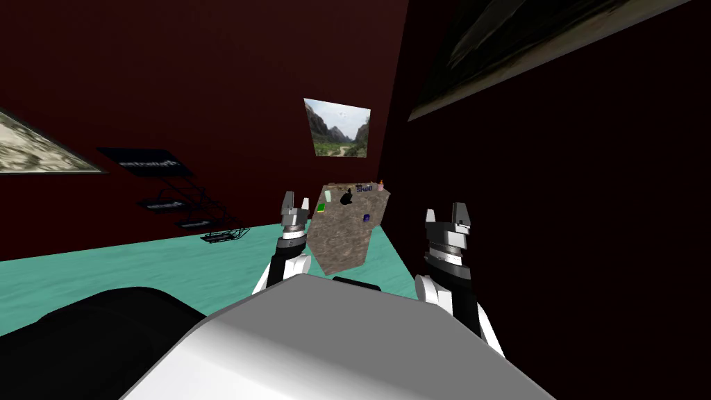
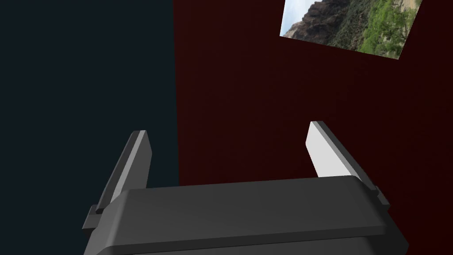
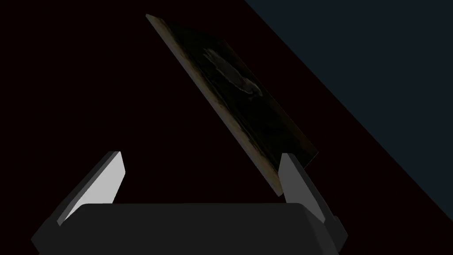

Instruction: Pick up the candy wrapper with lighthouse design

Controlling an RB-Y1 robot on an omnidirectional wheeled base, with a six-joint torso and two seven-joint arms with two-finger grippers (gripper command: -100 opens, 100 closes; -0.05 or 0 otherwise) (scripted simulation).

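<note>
A small table with a brown stone-patterned top stands ahead in the corner of the room. Several small items lie on its far part: a green one, a pale one, a black one, a blue one, a flat piece with dark lettering and a pink bottle. They are too small to tell which is the candy wrapper. My left gripper is raised at the table's left side, open and empty. My right gripper is raised to the table's right, open and empty.
The floor is teal. A black wire rack stands by the dark red wall on the left. A dark rounded shape lies low at the left beside me. A dark wall runs close along the right.
</note>
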